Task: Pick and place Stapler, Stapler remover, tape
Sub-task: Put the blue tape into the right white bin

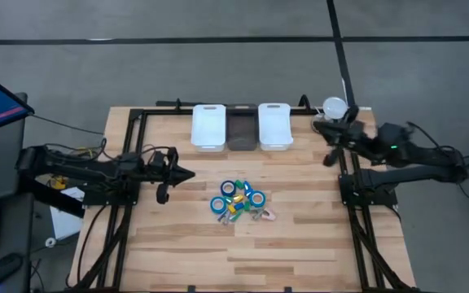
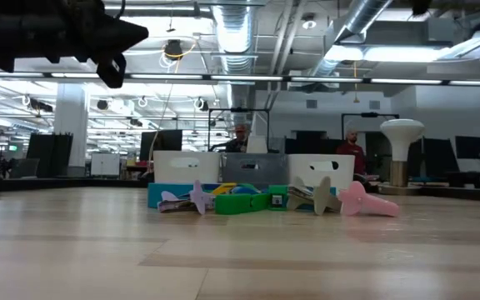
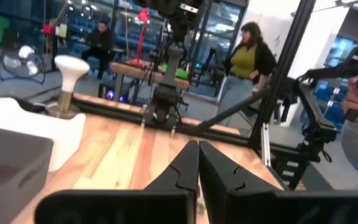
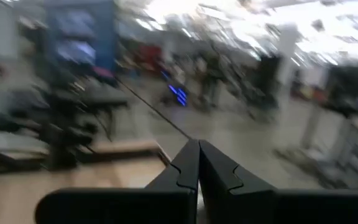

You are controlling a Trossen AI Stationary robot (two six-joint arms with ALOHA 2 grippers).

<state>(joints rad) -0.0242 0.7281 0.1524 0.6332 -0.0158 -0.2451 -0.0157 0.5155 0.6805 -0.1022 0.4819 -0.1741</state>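
A small heap lies at the table's middle: several blue tape rolls [image 1: 229,188] with pale cores, green and yellow blocky pieces [image 1: 236,207] and a pink piece [image 1: 268,216]. In the low view I see a blue roll [image 2: 158,194], a green piece [image 2: 244,202] and the pink piece [image 2: 365,201] resting on the wood. My left gripper [image 1: 187,173] [image 3: 197,146] is shut, raised above the table to the left of the heap, pointing right. My right gripper [image 1: 319,124] [image 4: 197,143] is shut, near the far right corner, holding nothing.
Three bins stand in a row at the far edge: white [image 1: 208,127], dark grey [image 1: 240,129], white [image 1: 274,125]. A white mushroom-shaped lamp [image 1: 335,106] [image 2: 401,131] stands at the far right corner. A black frame rail [image 1: 124,195] borders the table. People show in the room beyond.
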